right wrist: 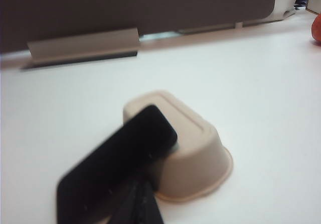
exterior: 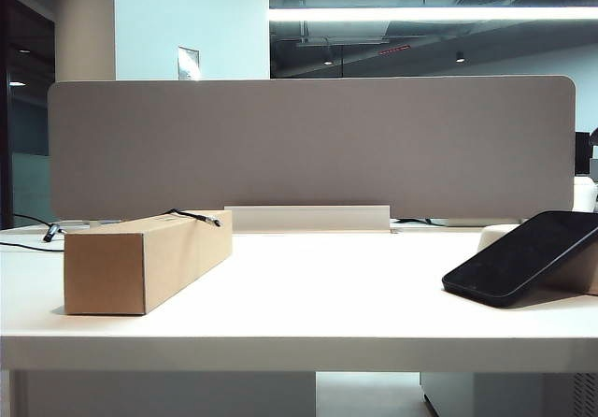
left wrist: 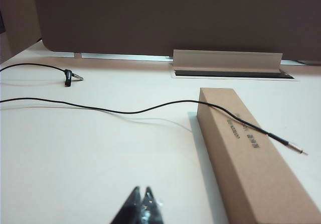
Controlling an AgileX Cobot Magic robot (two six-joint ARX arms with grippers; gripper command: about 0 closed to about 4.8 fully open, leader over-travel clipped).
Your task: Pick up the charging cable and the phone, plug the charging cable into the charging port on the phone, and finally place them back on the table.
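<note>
One phone [exterior: 523,256], one charging cable [left wrist: 150,106], one cardboard box [exterior: 140,258], both grippers seemingly closed.

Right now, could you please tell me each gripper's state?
Left gripper: closed, empty, above the table.
Right gripper: closed, empty, near the phone.

Bright ceiling strip glare, blurred right wrist view

Illegible dark print along the cardboard box [left wrist: 244,133] top.
</note>
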